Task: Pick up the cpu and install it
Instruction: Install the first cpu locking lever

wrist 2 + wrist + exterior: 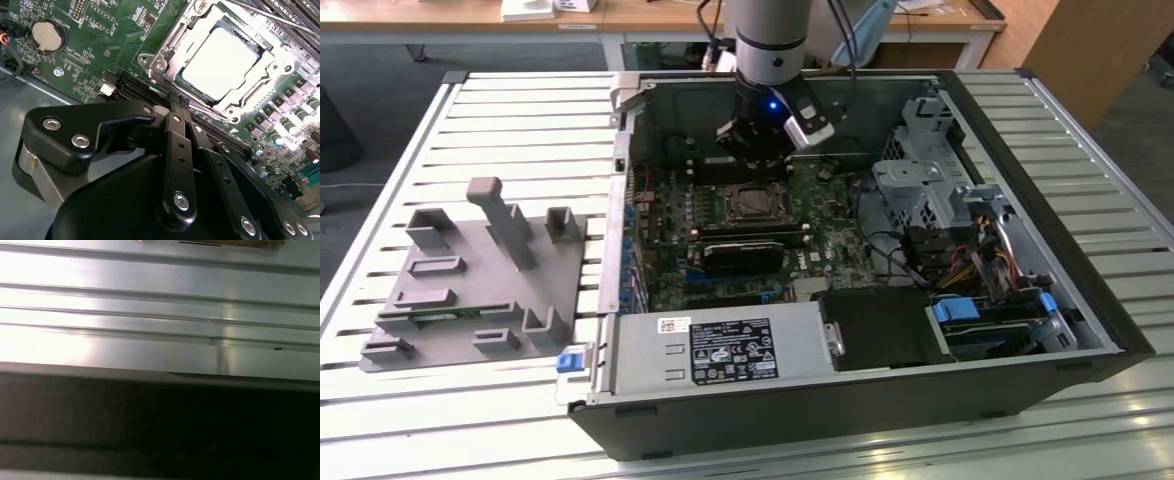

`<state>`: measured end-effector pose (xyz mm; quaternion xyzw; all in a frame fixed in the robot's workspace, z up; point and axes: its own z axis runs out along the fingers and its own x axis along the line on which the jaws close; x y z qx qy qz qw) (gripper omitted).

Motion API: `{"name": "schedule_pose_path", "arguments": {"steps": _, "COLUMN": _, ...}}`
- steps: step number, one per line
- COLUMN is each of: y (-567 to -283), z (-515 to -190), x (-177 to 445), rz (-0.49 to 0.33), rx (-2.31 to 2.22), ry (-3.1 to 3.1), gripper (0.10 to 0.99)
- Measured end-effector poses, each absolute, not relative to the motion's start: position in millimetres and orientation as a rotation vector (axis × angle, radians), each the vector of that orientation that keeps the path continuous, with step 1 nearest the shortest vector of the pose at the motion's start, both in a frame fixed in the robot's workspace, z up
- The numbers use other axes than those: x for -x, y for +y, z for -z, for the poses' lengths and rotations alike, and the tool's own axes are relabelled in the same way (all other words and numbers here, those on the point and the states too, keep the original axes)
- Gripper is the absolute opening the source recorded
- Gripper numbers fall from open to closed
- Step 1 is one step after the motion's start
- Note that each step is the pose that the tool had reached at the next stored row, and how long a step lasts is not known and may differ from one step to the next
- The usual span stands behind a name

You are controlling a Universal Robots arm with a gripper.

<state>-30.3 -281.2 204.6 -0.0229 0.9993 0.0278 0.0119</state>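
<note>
Open from above over the cpu (220, 62), seated in its socket frame (160, 65). Hemmed toward the exterior view's right by the drive cage (927, 185) and loose cables (894, 255). Blocked nearer the camera by the black heatsink block (740, 250) and the power supply (720, 350). Closed in behind by the case wall (694, 105), with the hand (758, 150) hanging close above the socket. Free along the slatted desk (520, 110), except at the grey fixture (480, 280).

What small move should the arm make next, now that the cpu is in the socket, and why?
Probably a short lift straight up and away. In the second wrist view the cpu already lies flat inside the socket frame, and the gripper sits beside it, shut and holding nothing, so backing off would likely avoid nudging the chip.
</note>
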Motion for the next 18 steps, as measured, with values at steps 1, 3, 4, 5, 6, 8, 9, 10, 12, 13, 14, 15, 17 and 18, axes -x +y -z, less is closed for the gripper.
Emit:
{"name": "schedule_pose_path", "arguments": {"steps": 1, "y": -281.2, "z": -204.0, "x": 30.3, "rz": -0.087, "rx": 0.071, "ry": 3.116, "gripper": 0.106}}
{"name": "schedule_pose_path", "arguments": {"steps": 3, "y": -281.2, "z": -202.3, "x": 30.0, "rz": -0.087, "rx": 0.072, "ry": 3.117, "gripper": 0.106}}
{"name": "schedule_pose_path", "arguments": {"steps": 4, "y": -281.2, "z": -201.8, "x": 29.8, "rz": -0.087, "rx": 0.072, "ry": 3.117, "gripper": 0.106}}
{"name": "schedule_pose_path", "arguments": {"steps": 5, "y": -281.2, "z": -201.5, "x": 29.8, "rz": -0.087, "rx": 0.071, "ry": 3.117, "gripper": 0.106}}
{"name": "schedule_pose_path", "arguments": {"steps": 6, "y": -281.2, "z": -201.4, "x": 29.7, "rz": -0.086, "rx": 0.071, "ry": 3.117, "gripper": 0.106}}
{"name": "schedule_pose_path", "arguments": {"steps": 8, "y": -281.2, "z": -201.1, "x": 29.6, "rz": -0.087, "rx": 0.071, "ry": 3.117, "gripper": 0.106}}
{"name": "schedule_pose_path", "arguments": {"steps": 9, "y": -281.2, "z": -201.0, "x": 29.5, "rz": -0.086, "rx": 0.071, "ry": 3.117, "gripper": 0.106}}
{"name": "schedule_pose_path", "arguments": {"steps": 10, "y": -281.2, "z": -201.0, "x": 29.5, "rz": -0.086, "rx": 0.071, "ry": 3.117, "gripper": 0.106}}
{"name": "schedule_pose_path", "arguments": {"steps": 12, "y": -281.1, "z": -201.6, "x": 29.5, "rz": -0.083, "rx": 0.072, "ry": 3.117, "gripper": 0.106}}
{"name": "schedule_pose_path", "arguments": {"steps": 13, "y": -281.2, "z": -202.1, "x": 29.5, "rz": -0.082, "rx": 0.072, "ry": 3.117, "gripper": 0.106}}
{"name": "schedule_pose_path", "arguments": {"steps": 14, "y": -281.1, "z": -202.6, "x": 29.5, "rz": -0.081, "rx": 0.072, "ry": 3.117, "gripper": 0.106}}
{"name": "schedule_pose_path", "arguments": {"steps": 15, "y": -281.0, "z": -202.6, "x": 29.5, "rz": -0.081, "rx": 0.072, "ry": 3.117, "gripper": 0.106}}
{"name": "schedule_pose_path", "arguments": {"steps": 17, "y": -280.3, "z": -202.6, "x": 29.5, "rz": -0.076, "rx": 0.071, "ry": 3.117, "gripper": 0.106}}
{"name": "schedule_pose_path", "arguments": {"steps": 18, "y": -279.9, "z": -202.6, "x": 29.5, "rz": -0.074, "rx": 0.072, "ry": 3.117, "gripper": 0.106}}
